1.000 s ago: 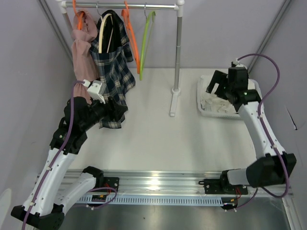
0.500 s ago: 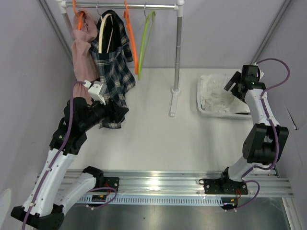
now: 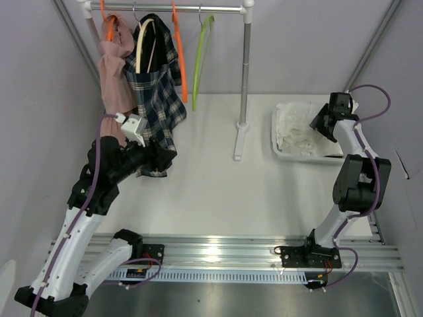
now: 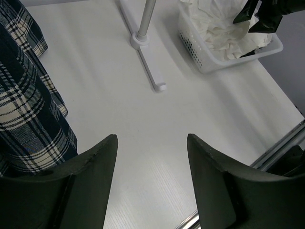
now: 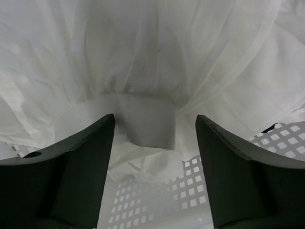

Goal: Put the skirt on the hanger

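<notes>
Skirt (image 3: 296, 132), white and crumpled, down in the basket (image 3: 275, 135) at the right of the overhead frame, on the tabletop (image 3: 211, 178). Right gripper (image 3: 322, 121) tipped into that basket, directly over the cloth, fingers (image 5: 71, 167) spread either side of the waistband (image 5: 143, 119) at the centre of the wrist view, not yet pinching it. Left gripper (image 4: 151, 143) over at the left of the overhead frame, spread wide too, nothing between the fingers, just beside the hanging plaid garment (image 3: 155, 99). Green hanger (image 3: 201, 56) up on the rail (image 3: 198, 8) at the top, well apart from the skirt.
</notes>
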